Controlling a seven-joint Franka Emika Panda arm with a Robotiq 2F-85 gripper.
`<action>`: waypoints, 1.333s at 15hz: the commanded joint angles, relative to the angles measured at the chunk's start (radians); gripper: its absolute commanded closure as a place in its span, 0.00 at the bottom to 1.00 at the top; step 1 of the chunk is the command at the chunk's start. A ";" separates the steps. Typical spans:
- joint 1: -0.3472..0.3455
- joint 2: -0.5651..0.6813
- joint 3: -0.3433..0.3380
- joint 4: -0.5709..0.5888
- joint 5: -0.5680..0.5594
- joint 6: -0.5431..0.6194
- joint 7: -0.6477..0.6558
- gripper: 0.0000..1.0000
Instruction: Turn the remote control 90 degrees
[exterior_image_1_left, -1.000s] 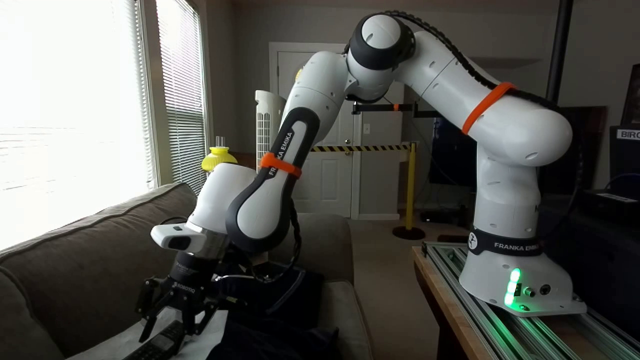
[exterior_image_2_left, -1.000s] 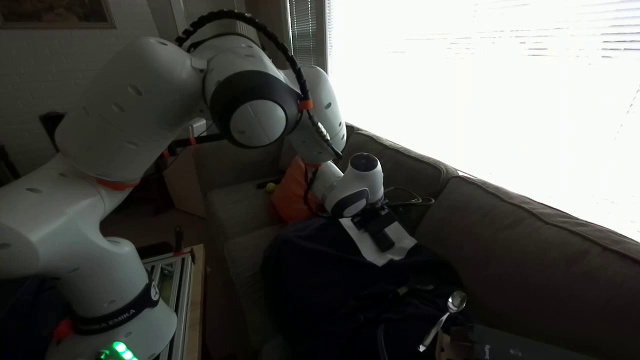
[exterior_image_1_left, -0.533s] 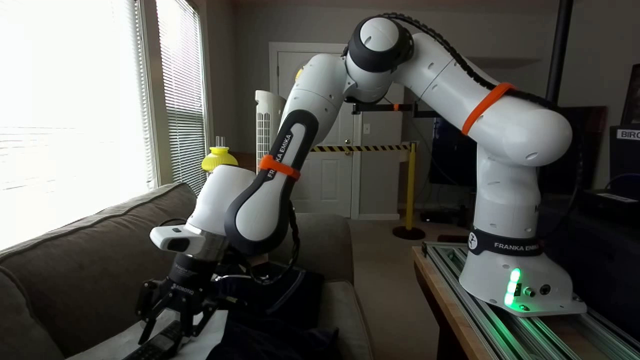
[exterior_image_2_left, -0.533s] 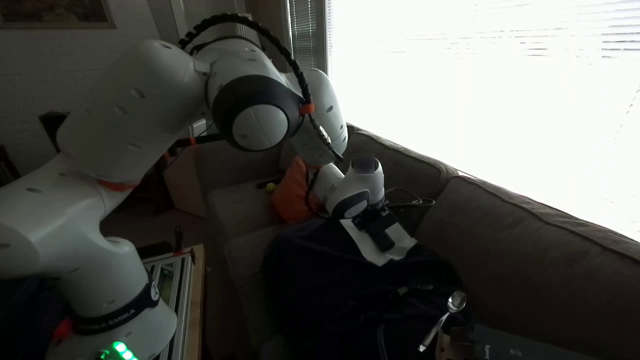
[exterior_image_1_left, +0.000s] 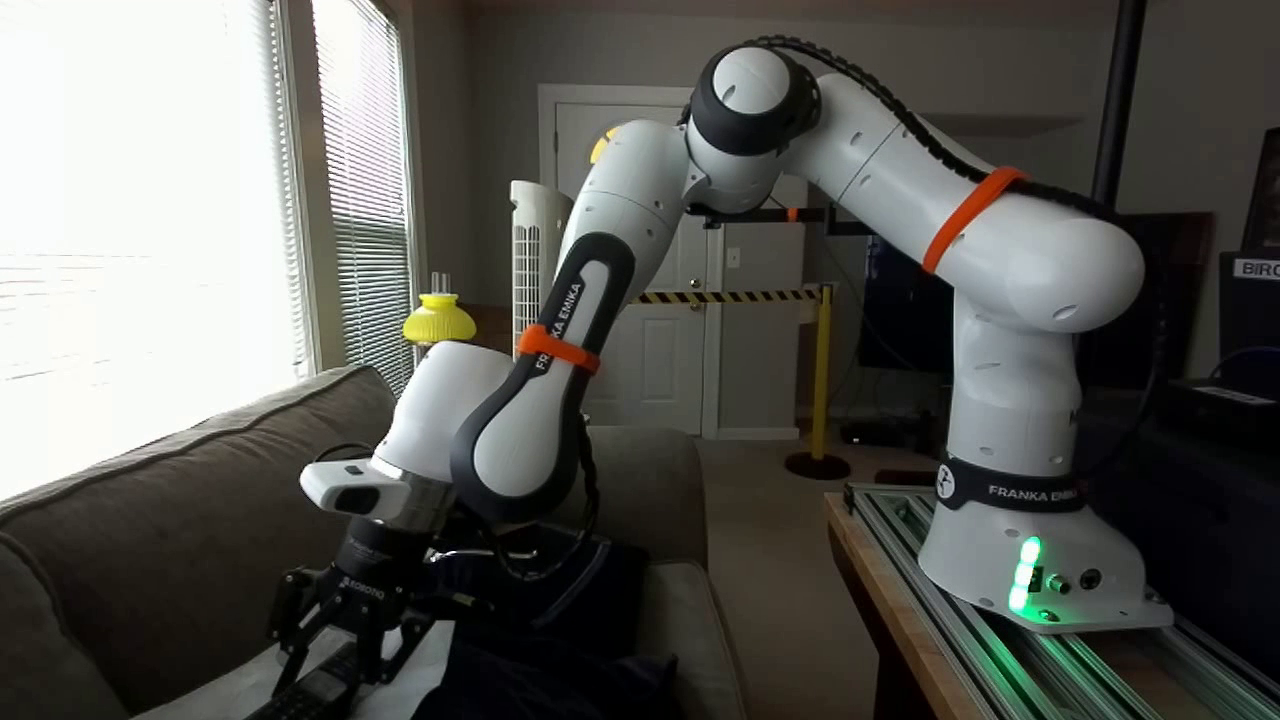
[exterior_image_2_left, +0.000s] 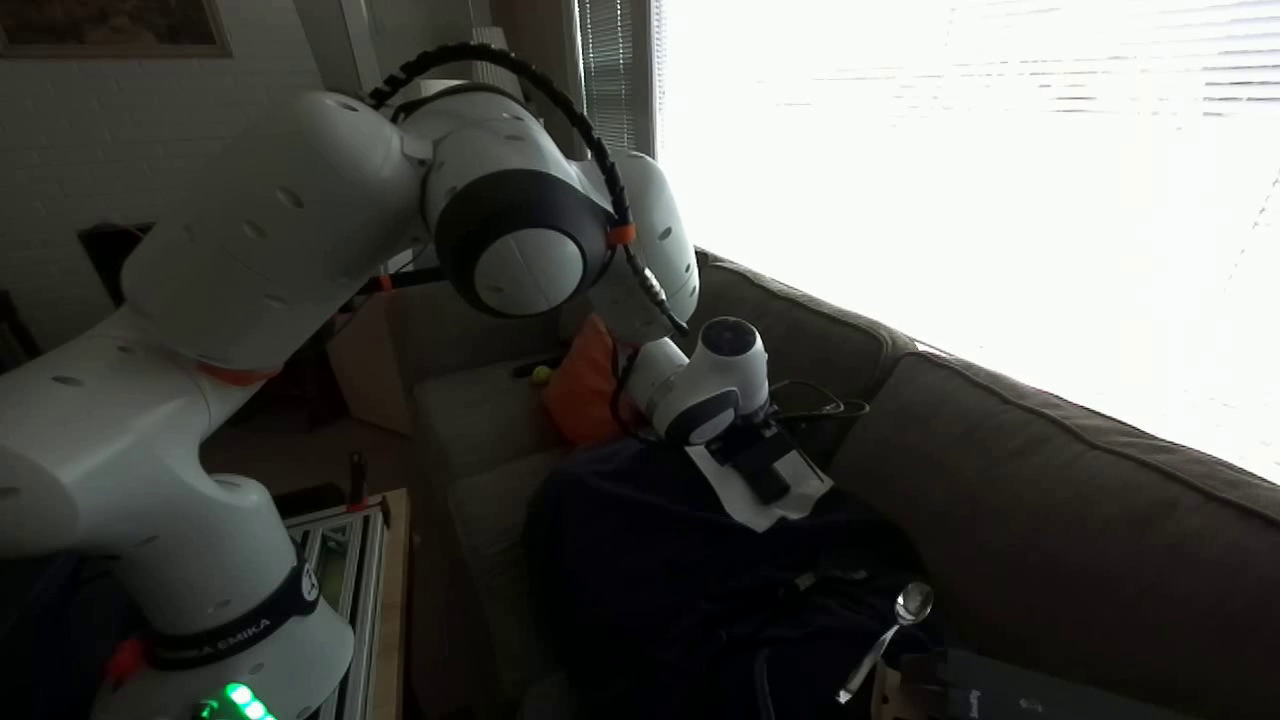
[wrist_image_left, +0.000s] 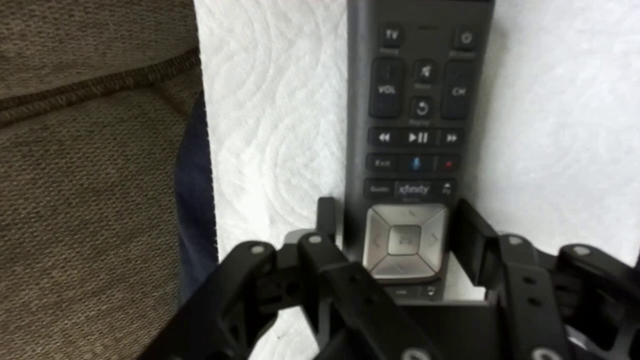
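Note:
The remote control (wrist_image_left: 415, 120) is a slim dark bar with buttons and a silver square pad. It lies flat on a white paper sheet (wrist_image_left: 275, 145), which rests on the couch. The remote also shows in both exterior views (exterior_image_1_left: 318, 690) (exterior_image_2_left: 770, 485), partly hidden by the gripper. My gripper (wrist_image_left: 395, 222) points down at the remote, also in an exterior view (exterior_image_1_left: 335, 672). Its fingers are open, one on each long side of the remote, level with the silver pad. A thin gap shows at the left finger; the right finger is very close to the edge, contact unclear. The remote's lower end is hidden.
The couch backrest (exterior_image_2_left: 1060, 500) runs along the window side. A dark cloth heap (exterior_image_2_left: 650, 560) lies beside the sheet. A metal spoon (exterior_image_2_left: 885, 640) and an orange cushion (exterior_image_2_left: 583, 385) are on the couch. A dark bag (exterior_image_1_left: 560, 590) lies behind the gripper.
The arm's elbow has lowered and the gripper has sunk slightly toward the remote. The remote and sheet have not visibly moved.

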 joint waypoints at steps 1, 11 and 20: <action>-0.010 0.060 0.004 0.038 -0.060 0.039 0.006 0.66; -0.049 -0.112 0.095 -0.001 0.045 -0.266 0.121 0.73; 0.014 -0.193 0.013 0.035 0.316 -0.446 0.359 0.73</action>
